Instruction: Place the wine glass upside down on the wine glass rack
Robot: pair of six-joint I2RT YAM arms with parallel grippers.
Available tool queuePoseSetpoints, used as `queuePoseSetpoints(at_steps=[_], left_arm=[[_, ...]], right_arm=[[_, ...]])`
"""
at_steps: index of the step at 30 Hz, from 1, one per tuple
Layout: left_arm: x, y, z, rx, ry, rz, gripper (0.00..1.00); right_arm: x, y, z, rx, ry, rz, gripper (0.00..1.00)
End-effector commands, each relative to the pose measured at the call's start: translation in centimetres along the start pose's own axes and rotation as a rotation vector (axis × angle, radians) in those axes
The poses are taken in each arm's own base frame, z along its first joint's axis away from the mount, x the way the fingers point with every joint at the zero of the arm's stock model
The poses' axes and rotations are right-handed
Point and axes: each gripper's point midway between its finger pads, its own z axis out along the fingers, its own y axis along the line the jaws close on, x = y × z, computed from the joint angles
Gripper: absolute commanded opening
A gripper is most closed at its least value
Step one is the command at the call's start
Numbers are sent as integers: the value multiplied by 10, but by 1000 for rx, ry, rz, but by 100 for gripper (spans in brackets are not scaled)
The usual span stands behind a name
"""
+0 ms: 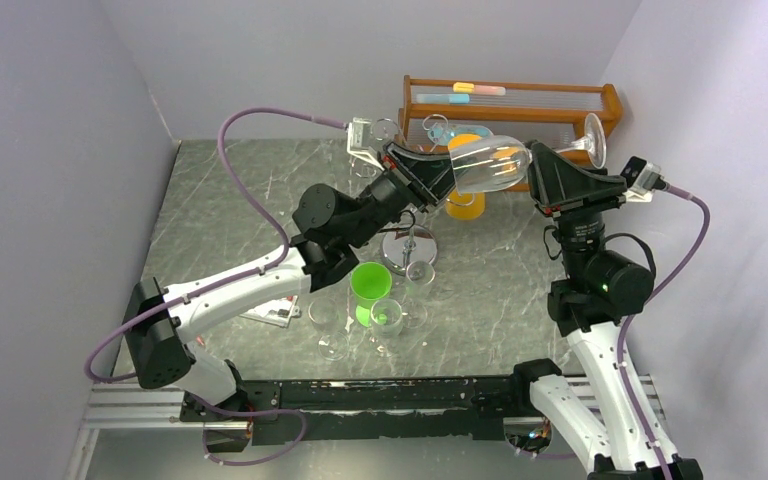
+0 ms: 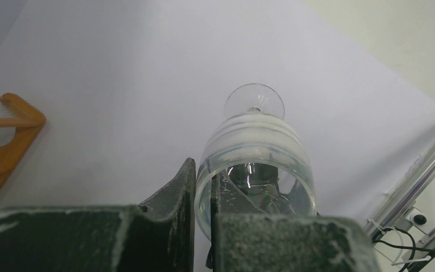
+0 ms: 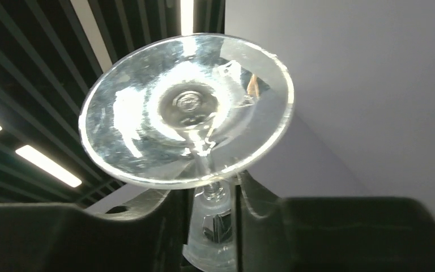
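Note:
The clear wine glass (image 1: pixel 488 163) lies on its side in the air over the back of the table, with its foot (image 1: pixel 592 140) pointing right. My left gripper (image 1: pixel 447 172) is shut on its rim, one finger inside the bowl and one outside; the left wrist view shows this grip on the glass (image 2: pixel 255 153). My right gripper (image 1: pixel 538 162) is closing on the stem (image 3: pixel 210 184) just below the round foot (image 3: pixel 187 110). The chrome wine glass rack (image 1: pixel 408 248) stands below, its shiny disc base showing, its pole and curled arms (image 1: pixel 436 126) partly hidden by my left arm.
A brown wooden shelf rack (image 1: pixel 510 100) stands at the back wall. An orange cup (image 1: pixel 465 203) is behind the chrome rack. A green cup (image 1: pixel 370 283) and several clear glasses (image 1: pixel 330 322) stand in front of it. A flat card (image 1: pixel 275 312) lies near my left arm.

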Motion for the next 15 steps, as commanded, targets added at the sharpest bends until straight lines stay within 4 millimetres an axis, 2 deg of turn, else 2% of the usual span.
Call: queuePoseSetpoints(at_steps=[1, 5, 10, 12, 15], left_arm=[[-29, -30, 6, 90, -112, -17, 5], [-26, -33, 7, 109, -115, -30, 5], [-20, -39, 8, 144, -99, -29, 6], [-18, -38, 6, 138, -96, -26, 16], [-20, -28, -1, 77, -106, -8, 42]], right_arm=[[-11, 21, -2, -62, -55, -17, 26], [-13, 25, -1, -67, -59, -30, 12], [-12, 27, 2, -77, -52, -34, 0], [-13, 27, 2, -71, -58, -51, 0], [-16, 27, 5, -37, -61, -96, 0]])
